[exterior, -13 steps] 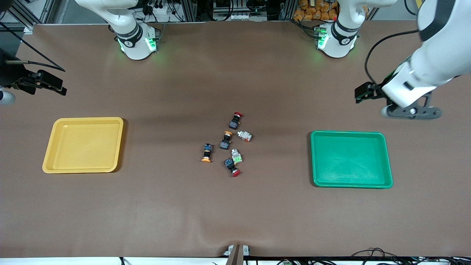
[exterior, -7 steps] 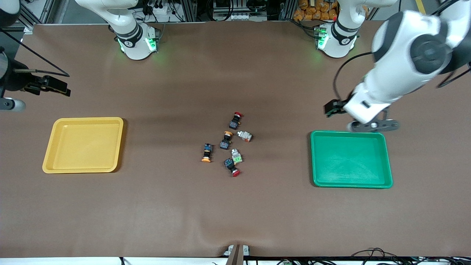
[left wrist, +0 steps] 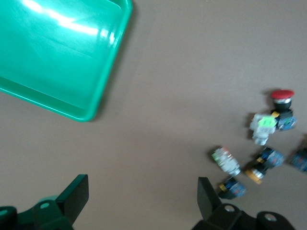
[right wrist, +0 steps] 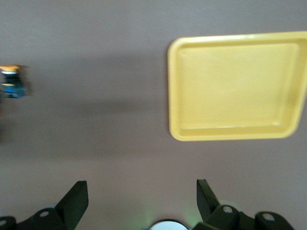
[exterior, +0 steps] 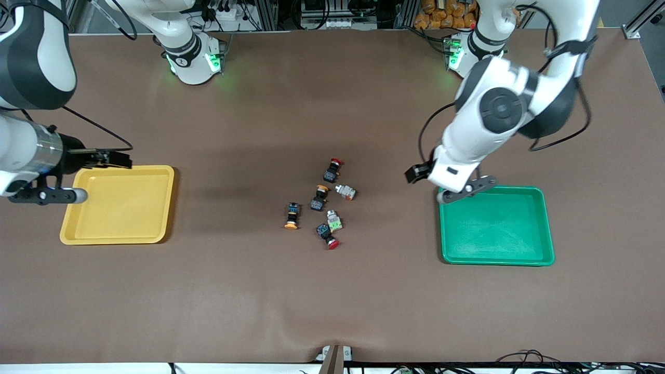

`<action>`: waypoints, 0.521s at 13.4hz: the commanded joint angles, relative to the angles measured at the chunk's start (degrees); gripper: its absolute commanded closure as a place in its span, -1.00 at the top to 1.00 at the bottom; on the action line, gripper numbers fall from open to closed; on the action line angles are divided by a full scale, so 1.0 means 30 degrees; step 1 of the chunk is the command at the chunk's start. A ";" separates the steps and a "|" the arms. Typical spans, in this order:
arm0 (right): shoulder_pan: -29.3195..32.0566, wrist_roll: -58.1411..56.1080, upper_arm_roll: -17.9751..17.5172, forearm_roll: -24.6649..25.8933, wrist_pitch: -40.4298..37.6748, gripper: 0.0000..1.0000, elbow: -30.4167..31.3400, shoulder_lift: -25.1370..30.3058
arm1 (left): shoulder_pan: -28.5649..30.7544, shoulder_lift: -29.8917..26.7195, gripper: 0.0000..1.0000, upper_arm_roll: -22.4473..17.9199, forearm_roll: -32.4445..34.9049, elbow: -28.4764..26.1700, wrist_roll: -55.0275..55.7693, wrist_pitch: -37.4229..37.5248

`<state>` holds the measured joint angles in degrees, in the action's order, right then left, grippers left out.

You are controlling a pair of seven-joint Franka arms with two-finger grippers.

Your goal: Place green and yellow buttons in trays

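Mid-table: green and yellow buttons [exterior: 322, 205] clustered between trays | yellow tray [exterior: 118, 204] at right arm's end, green tray [exterior: 496, 226] at left arm's | left gripper [exterior: 465, 191] over green tray's corner, jaws wide, empty | right gripper [exterior: 44, 196] beside yellow tray, wide, empty

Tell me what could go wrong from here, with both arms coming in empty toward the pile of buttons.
1. The buttons lie tightly clustered; red-capped ones sit right beside the orange-capped and whitish ones, so an open pincer could nudge or grab the wrong piece.
2. The left pincer hangs over the green tray's rim; dropping there could clip the tray.
3. The right pincer hangs at the yellow tray's edge. If both reach the pile together, the arms may crowd.
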<state>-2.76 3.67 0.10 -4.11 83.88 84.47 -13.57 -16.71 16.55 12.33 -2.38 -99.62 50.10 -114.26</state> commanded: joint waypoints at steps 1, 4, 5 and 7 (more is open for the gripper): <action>-0.0455 0.1408 0.0054 -0.1437 0.0427 1.00 -0.0619 -0.0543 | -0.0840 0.1187 1.00 -0.0036 0.0091 0.0073 0.2656 -0.1461; -0.0426 0.3924 0.0025 -0.2788 0.1188 1.00 -0.0736 -0.1217 | -0.1837 0.2418 1.00 0.0022 0.1434 0.0131 0.5877 -0.2720; -0.0426 0.4833 0.0054 -0.3023 0.1249 1.00 -0.0736 -0.1306 | -0.2159 0.2828 1.00 -0.0007 0.1584 0.0190 0.6758 -0.3421; -0.0426 0.6592 0.0025 -0.3900 0.1366 1.00 -0.0795 -0.1628 | -0.2659 0.3649 1.00 -0.0007 0.1644 0.0220 0.8254 -0.4944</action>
<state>-4.09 18.33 0.05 -12.83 88.32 84.18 -16.77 -23.48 25.43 12.37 1.14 -99.71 70.37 -125.74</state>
